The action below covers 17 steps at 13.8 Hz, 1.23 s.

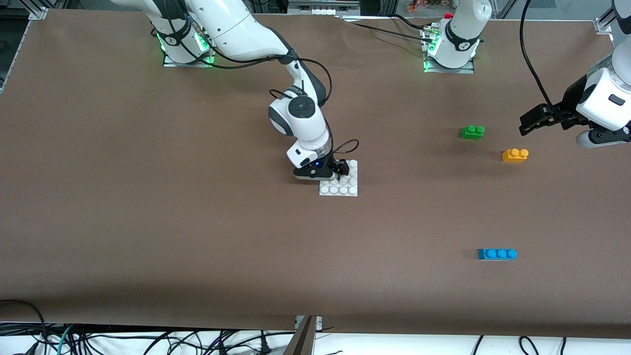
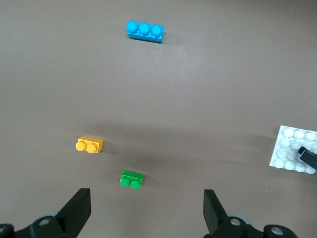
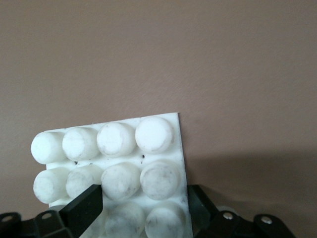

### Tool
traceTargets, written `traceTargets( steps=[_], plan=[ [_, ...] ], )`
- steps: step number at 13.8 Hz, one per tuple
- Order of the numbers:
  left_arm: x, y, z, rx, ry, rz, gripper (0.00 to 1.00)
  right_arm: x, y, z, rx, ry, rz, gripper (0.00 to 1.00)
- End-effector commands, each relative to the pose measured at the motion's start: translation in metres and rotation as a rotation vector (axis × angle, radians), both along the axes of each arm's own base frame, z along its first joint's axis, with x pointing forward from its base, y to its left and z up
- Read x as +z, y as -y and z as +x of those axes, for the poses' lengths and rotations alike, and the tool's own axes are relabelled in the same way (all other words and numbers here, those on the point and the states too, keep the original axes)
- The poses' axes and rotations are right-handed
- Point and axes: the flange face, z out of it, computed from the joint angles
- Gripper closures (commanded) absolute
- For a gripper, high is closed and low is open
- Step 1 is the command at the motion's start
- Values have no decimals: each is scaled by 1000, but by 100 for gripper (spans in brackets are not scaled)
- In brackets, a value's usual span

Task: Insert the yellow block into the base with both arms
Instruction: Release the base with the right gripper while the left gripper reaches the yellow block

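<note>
two grippers differed: the right gripper [image 1: 339, 170] was clamped on the base [image 1: 345, 188] mid-table, while the left gripper [image 1: 535, 120] hung wide and empty above the table by the green brick [image 1: 472, 131]. the yellow block [image 1: 514, 155] sat beside that brick, nearer the camera; it looked light, rigid and slick, best pinched across its flat sides.

A robotics lab: two white arms [image 1: 300, 123] bolted to a brown paper-covered table [image 1: 148, 222], aluminium framing [image 1: 37, 12] at its corners, loose cables [image 1: 148, 340] trailing along its edge.

Brown matte table cover [image 1: 148, 222] spans the whole bench. Aluminium framing [image 1: 34, 12] at corners. Black cables [image 1: 148, 340] tangled along the camera-side edge.
</note>
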Motion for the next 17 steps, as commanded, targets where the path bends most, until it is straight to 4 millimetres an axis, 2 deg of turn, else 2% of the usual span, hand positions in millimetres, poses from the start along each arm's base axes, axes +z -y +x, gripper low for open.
traceTargets(
  steps=[1,3,4,5,6,7,9,10,11,13,14,15,17],
  plan=[
    [5,-1,4,5,-5,-25,0,-20,-19,-14,-12,-19,10,20],
    [5,-1,4,5,-5,-25,0,-15,-16,-10,-17,-20,5,19],
    [5,0,4,4,-5,-25,0,-10,-11,-1,-26,-19,-12,12],
    [5,-1,4,5,-5,-25,0,7,-13,10,-34,-20,-24,4],
    [6,0,3,3,-4,-25,0,19,-15,18,-41,-41,-50,2],
    [6,-1,3,5,-4,-25,0,31,-12,27,-49,-54,-67,2],
    [5,0,3,3,-5,-25,0,73,-1,41,-71,-78,-84,2],
    [4,-1,4,5,-7,-25,0,97,12,51,-79,-90,-96,2],
    [2,-1,2,5,-22,-24,0,124,30,64,-74,-91,-103,2],
    [-7,-4,2,10,-60,-23,0,180,77,77,-62,-134,-147,1],
    [-13,-8,4,4,-75,-24,0,206,105,80,-38,-167,-182,1],
    [-20,-15,7,-31,-87,-29,0,236,144,87,0,-198,-213,1],
    [-39,-54,13,-73,-118,-46,0,296,212,85,76,-248,-248,1]
  ],
)
